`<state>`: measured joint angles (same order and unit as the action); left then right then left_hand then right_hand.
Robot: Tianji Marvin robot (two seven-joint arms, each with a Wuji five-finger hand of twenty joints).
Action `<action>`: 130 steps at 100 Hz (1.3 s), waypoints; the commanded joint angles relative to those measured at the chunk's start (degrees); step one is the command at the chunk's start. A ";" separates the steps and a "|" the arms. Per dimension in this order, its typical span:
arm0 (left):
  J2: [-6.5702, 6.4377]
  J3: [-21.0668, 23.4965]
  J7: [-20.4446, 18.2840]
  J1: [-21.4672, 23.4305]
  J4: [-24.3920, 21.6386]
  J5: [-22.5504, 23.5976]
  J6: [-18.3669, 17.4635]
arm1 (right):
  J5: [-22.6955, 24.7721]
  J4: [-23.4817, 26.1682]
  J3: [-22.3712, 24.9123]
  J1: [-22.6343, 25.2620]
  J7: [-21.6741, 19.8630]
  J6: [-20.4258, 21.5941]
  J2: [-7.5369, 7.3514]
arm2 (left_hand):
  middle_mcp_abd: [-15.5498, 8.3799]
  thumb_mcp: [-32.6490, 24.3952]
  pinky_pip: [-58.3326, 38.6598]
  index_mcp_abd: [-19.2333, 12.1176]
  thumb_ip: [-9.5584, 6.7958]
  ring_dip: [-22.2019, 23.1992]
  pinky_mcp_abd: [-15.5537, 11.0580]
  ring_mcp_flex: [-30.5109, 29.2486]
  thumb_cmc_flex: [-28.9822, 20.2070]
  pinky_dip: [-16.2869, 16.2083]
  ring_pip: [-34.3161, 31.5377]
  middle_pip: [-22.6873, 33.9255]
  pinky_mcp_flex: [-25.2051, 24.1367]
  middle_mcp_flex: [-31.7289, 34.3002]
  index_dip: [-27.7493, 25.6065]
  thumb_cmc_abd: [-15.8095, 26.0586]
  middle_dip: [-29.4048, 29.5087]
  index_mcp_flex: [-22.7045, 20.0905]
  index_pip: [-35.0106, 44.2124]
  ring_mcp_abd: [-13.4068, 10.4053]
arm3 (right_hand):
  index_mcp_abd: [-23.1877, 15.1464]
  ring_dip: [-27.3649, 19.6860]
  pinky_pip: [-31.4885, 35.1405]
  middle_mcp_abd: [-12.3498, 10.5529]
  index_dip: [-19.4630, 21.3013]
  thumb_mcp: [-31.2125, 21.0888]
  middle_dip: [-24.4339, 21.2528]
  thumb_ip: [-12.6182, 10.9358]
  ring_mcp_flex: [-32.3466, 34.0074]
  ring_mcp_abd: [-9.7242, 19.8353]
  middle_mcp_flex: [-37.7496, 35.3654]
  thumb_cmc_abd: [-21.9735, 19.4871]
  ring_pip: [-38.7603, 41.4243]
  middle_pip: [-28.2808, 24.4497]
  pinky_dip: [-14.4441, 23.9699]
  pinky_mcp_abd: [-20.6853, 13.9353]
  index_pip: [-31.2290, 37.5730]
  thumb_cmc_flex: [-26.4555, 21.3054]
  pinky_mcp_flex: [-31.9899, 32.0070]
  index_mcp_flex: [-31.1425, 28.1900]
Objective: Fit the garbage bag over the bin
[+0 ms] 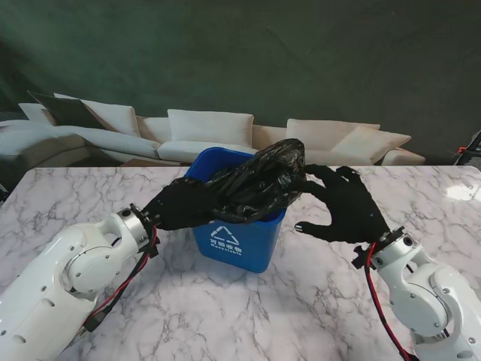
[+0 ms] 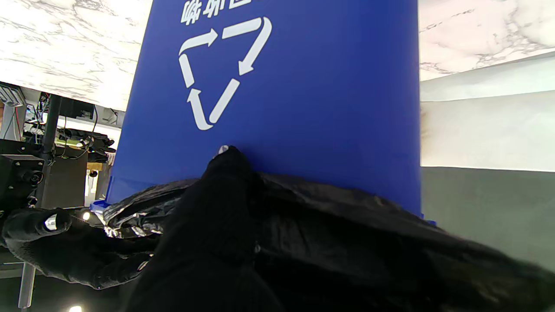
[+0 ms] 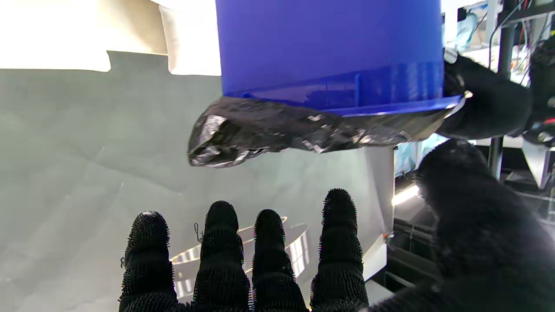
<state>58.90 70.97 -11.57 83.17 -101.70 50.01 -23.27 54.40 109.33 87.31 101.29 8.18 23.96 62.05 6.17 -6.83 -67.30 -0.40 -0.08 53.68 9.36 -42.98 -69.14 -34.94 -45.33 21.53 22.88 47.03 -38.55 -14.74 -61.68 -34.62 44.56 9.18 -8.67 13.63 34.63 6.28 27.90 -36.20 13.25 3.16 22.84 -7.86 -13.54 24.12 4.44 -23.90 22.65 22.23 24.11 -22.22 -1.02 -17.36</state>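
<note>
A blue bin with a white recycling mark is seen standing upright at the centre of a marbled table. A crumpled black garbage bag is draped across the bin's mouth, bunched toward two o'clock and not pulled down over the rim. The bag's nine o'clock edge is gripped by the left hand, whose fingers are closed on the plastic against the bin's wall. The right hand is held spread and empty at three o'clock, just beside the bag. A pale sofa is visible at twelve o'clock.
</note>
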 commanded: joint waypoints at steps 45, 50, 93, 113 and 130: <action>0.46 -2.84 -0.80 -1.28 0.72 -0.83 1.56 | 1.38 -3.58 -7.54 -7.52 -1.63 -2.52 -0.42 | 1.02 -3.96 -2.90 -1.31 -1.70 0.99 1.29 -1.58 -2.92 -1.69 -1.91 0.94 0.65 1.11 0.07 -0.56 -0.76 -3.48 2.02 0.19 | -1.65 0.50 8.19 0.92 10.48 -7.60 2.68 3.26 4.31 0.07 -4.06 0.04 4.20 -5.61 -4.90 0.74 20.08 -6.55 -0.69 -7.34; 0.44 -2.85 -0.93 -1.29 0.64 -0.83 1.60 | 1.33 -3.69 -7.52 -7.48 -1.86 -2.59 -0.44 | 1.03 -4.00 -2.89 -1.29 -1.70 0.99 1.35 -1.58 -2.92 -1.69 -1.92 0.95 0.66 1.13 0.06 -0.58 -0.76 -3.50 2.02 0.19 | -2.32 0.65 8.96 0.81 9.37 -8.26 2.89 4.76 4.59 0.18 -4.62 1.17 4.57 -6.11 -5.88 0.90 23.51 -6.66 -0.62 -7.69; 0.35 -3.00 -1.74 -1.13 0.19 -0.83 2.18 | 0.42 -5.77 -9.36 -9.34 -1.40 -3.25 -0.30 | 1.15 -4.20 -3.02 -1.22 -1.62 1.02 1.37 -1.71 -2.81 -1.68 -2.13 1.04 0.80 1.24 0.01 -0.65 -0.72 -3.63 1.94 0.21 | -7.58 4.81 12.08 -2.85 11.12 -13.39 12.01 9.00 10.11 1.49 -14.71 3.22 10.68 -14.98 -8.35 2.75 40.36 -14.58 -2.05 -16.48; 0.33 -2.68 -1.95 -0.87 -0.23 -0.44 2.75 | 0.55 -3.72 -7.67 -6.65 1.79 -1.87 0.13 | 1.22 -4.28 -3.08 -1.14 -1.59 1.08 1.35 -1.80 -2.81 -1.67 -2.31 1.12 0.86 1.36 0.06 -0.75 -0.74 -3.61 1.79 0.22 | 0.01 7.08 12.89 -3.18 10.95 -15.34 15.64 10.49 11.61 2.16 -16.20 1.90 13.90 -18.02 -8.96 2.84 43.63 -14.57 -2.18 -15.91; 0.31 -2.63 -2.13 -0.79 -0.47 -0.10 3.15 | 1.00 -0.75 -4.87 -2.48 1.50 -0.16 0.09 | 1.28 -4.29 -3.19 -1.12 -1.53 1.11 1.29 -1.82 -2.66 -1.69 -2.40 1.12 0.95 1.34 0.02 -0.77 -0.72 -3.69 1.78 0.25 | 1.49 7.65 13.13 -3.19 10.69 -16.16 15.96 10.89 12.54 2.28 -17.36 2.20 14.79 -17.95 -9.08 2.75 43.69 -14.36 -2.55 -16.80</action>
<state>59.22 68.51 -12.61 82.10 -102.26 49.59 -20.50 55.51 107.91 82.18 97.29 10.05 23.28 62.39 6.27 -7.93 -67.94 0.45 -0.08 53.69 9.40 -42.99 -69.13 -35.53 -45.97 21.60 23.02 47.03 -38.54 -15.32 -61.68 -34.65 44.54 9.21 -9.32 20.40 47.56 3.56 37.89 -50.10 28.59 12.13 33.61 -6.56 -29.84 26.39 17.89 -40.95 14.56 23.64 65.58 -34.28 -3.72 -33.24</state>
